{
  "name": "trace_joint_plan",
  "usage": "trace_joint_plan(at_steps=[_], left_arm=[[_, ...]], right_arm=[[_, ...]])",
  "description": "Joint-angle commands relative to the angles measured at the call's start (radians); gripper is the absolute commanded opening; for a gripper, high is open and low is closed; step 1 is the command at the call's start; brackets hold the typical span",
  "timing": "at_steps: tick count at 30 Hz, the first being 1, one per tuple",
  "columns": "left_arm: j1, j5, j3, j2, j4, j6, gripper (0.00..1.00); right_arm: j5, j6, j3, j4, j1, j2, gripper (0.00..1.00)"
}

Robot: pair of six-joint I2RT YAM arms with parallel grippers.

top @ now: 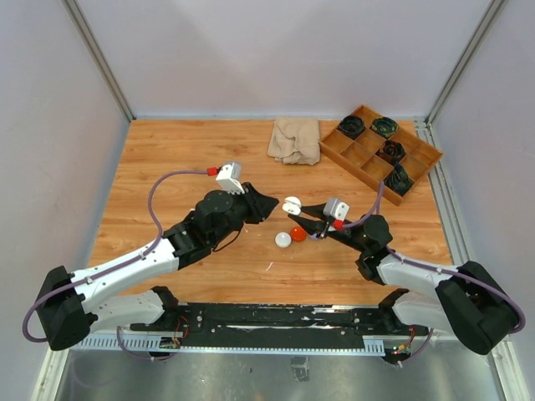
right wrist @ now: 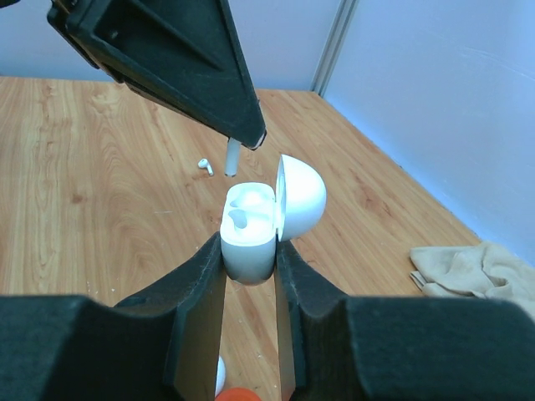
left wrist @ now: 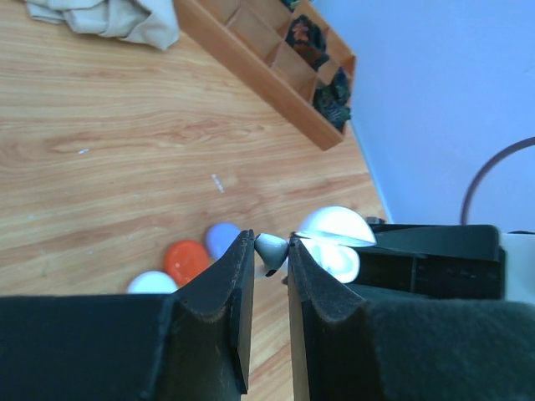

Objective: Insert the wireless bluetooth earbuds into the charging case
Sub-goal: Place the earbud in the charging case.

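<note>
White and round, with its lid hinged open, the charging case (right wrist: 248, 221) sits in the middle of the right wrist view. The two fingers of the right gripper (right wrist: 249, 251) pinch it at its lower half and hold it above the wooden table (top: 167, 150). A small white shape lies in one pocket of the case, but what it is I cannot tell. From the upper left of that view comes the left gripper (left wrist: 270, 249), its fingers pressed almost together on a small earbud (right wrist: 232, 157). The stem of this earbud points down, just above the rim of the open case, and I cannot tell if they touch. A second earbud (right wrist: 205, 165) lies alone on the table, a little left of the case. In the lower left of the left wrist view, a red round case (left wrist: 185, 260), a pale purple one (left wrist: 222, 237) and a white one (left wrist: 151, 282) lie close together on the wood. In the upper right of the top view are a beige cloth (top: 294, 139) and, beside it, a wooden tray (top: 418, 159) with compartments.
</note>
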Motion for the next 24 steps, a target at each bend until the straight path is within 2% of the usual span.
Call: trace_joint_plan(at_steps=[1,7,24], left_arm=[[-0.050,-0.090,-0.001,-0.007,0.134,-0.037,0.15],[-0.089,-0.132,0.000,0.003,0.204,-0.031,0.15],[-0.156,-0.211,0.003,0.069,0.262,-0.034,0.14]], right_arm=[[0.024,0.040,-0.019,0.139,0.017,0.020,0.01],[0.022,0.058,-0.027,0.197,0.017,0.049,0.01],[0.039,0.088,-0.046,0.284,0.017,0.070,0.01]])
